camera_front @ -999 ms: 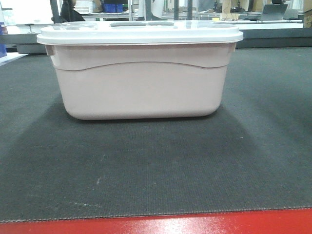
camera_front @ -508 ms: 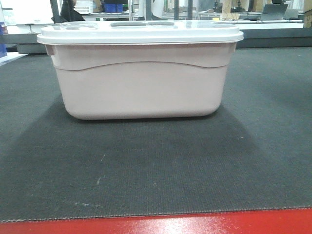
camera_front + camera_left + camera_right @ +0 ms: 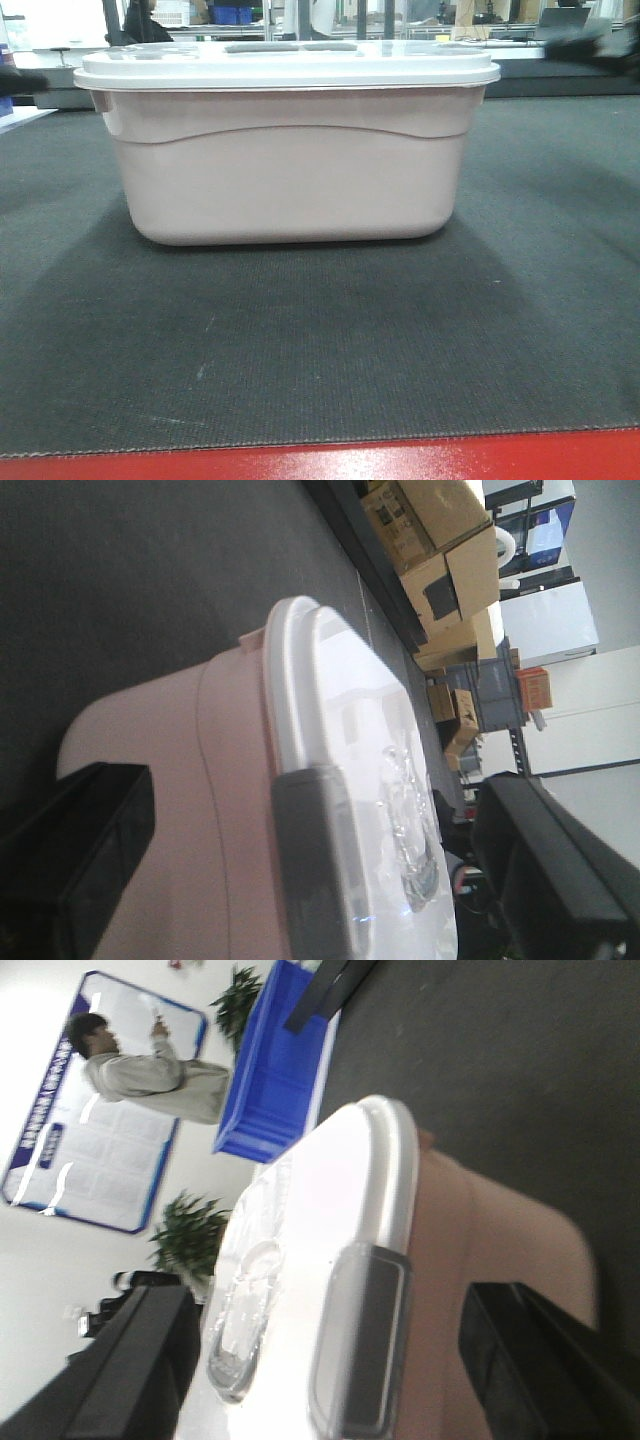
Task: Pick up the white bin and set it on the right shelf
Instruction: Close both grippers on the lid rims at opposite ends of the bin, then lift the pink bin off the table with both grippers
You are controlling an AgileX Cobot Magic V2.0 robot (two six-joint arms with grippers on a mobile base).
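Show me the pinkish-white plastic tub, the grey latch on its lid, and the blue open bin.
Pinkish-white rectangular plastic tub (image 3: 290, 185), front-facing view, middle of front wall.
Grey lid latch (image 3: 310, 870), left wrist view, flat outer face.
Blue open plastic bin (image 3: 278, 1075), right wrist view, side wall.

mat: dark mat (image 3: 320, 350) on red-edged table (image 3: 320, 462) | backdrop: cardboard boxes (image 3: 430, 530), blue bin (image 3: 280, 1070), wall poster (image 3: 90, 1110), potted plant (image 3: 190, 1235)
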